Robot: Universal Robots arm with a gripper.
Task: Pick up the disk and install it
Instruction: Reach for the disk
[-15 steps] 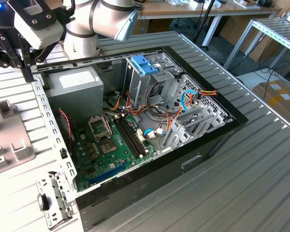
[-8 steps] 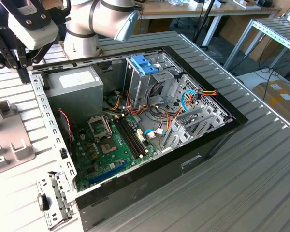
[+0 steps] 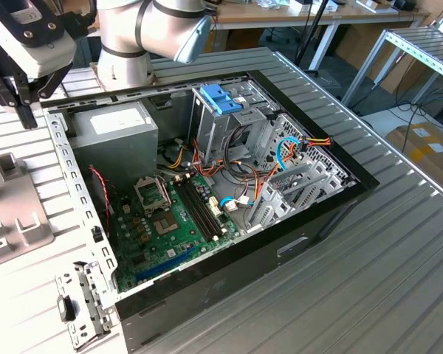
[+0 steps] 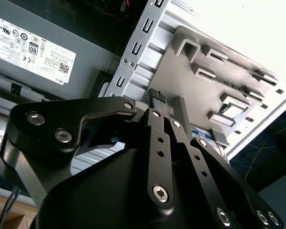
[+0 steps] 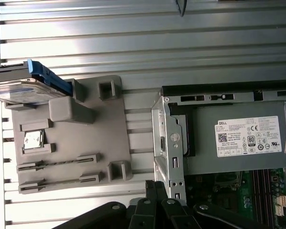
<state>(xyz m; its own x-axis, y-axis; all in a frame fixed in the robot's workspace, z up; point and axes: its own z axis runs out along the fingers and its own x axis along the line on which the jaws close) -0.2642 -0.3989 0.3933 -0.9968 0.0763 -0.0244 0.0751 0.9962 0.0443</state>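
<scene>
The disk (image 5: pixel 20 89) is out on the bench (image 5: pixel 181 43), not in the machine. In the first wrist view it stands on its edge, label facing sideways, on one corner of a grey holder plate (image 5: pixel 86 138), on the side of the plate away from the computer case (image 5: pixel 168 143). Its light-blue carrier rail (image 5: pixel 50 77) runs along one edge, and part of the disk juts out past the plate's rim. A small square silver chip (image 5: pixel 32 140) sits in a recess of the same plate, near the disk.

The hand (image 3: pixel 21 109) hangs above the bench at the exterior view's left, over the gap between the plate (image 3: pixel 15 221) and the case wall, well apart from the disk. Its fingers are together.

The case lies open on its side. Inside, the grey power supply (image 3: pixel 114 129) with its white label fills the corner nearest the hand. The green motherboard (image 3: pixel 170 221) lies beside it. A bright-blue latch (image 3: pixel 221 99) stands at the drive cage further in.
</scene>
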